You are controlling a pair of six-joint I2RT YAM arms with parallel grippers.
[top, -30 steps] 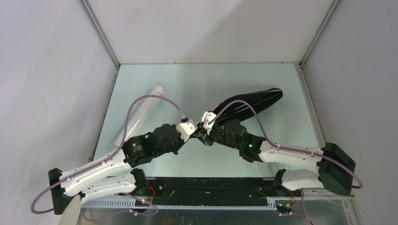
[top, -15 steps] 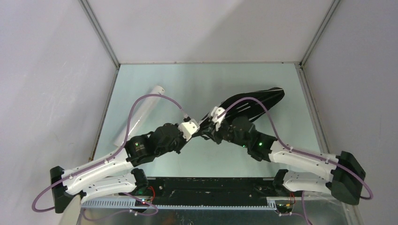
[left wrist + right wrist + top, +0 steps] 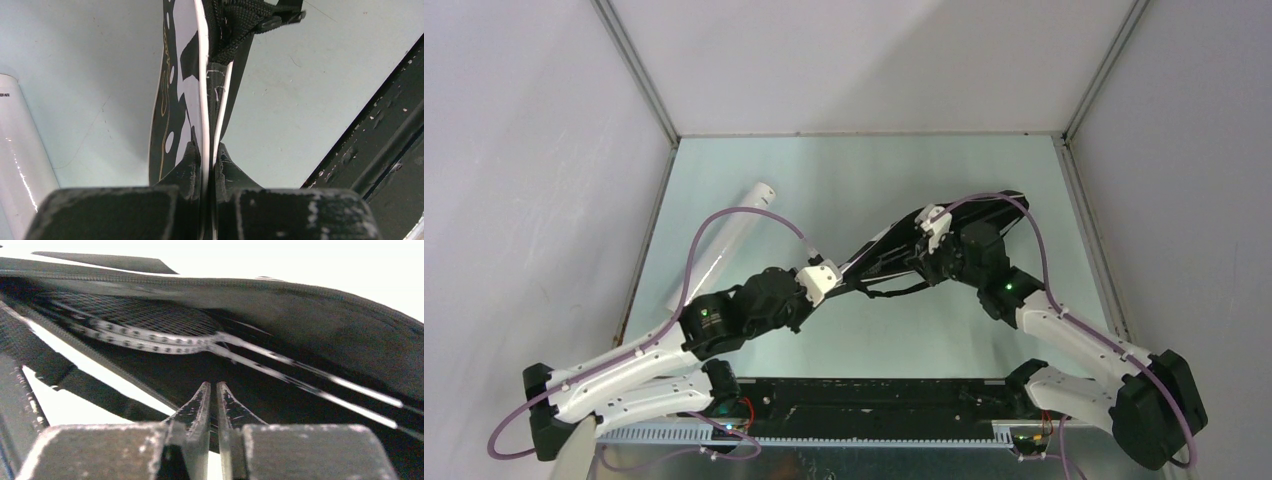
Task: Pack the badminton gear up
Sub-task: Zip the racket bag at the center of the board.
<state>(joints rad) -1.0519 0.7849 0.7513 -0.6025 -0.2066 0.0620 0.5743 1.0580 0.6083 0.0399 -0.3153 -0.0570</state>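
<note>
The black racket-shaped bag lies diagonally on the table, its narrow end toward the left arm. My left gripper is shut on that narrow end, pinching the white-piped edges between the fingers. My right gripper is over the bag's middle, nearly shut, with nothing between its fingers. In the right wrist view the bag gapes open, with two silver-framed rackets inside. The white tube lies at the left and also shows in the left wrist view. No shuttlecocks are in view.
A black rail runs along the table's near edge between the arm bases, and also shows in the left wrist view. A black strap loop hangs off the bag. White walls enclose the table on three sides.
My right gripper has slid along the bag from the narrow end toward its wide head, to the upper right. My left gripper has kept its hold and shifted slightly left.
</note>
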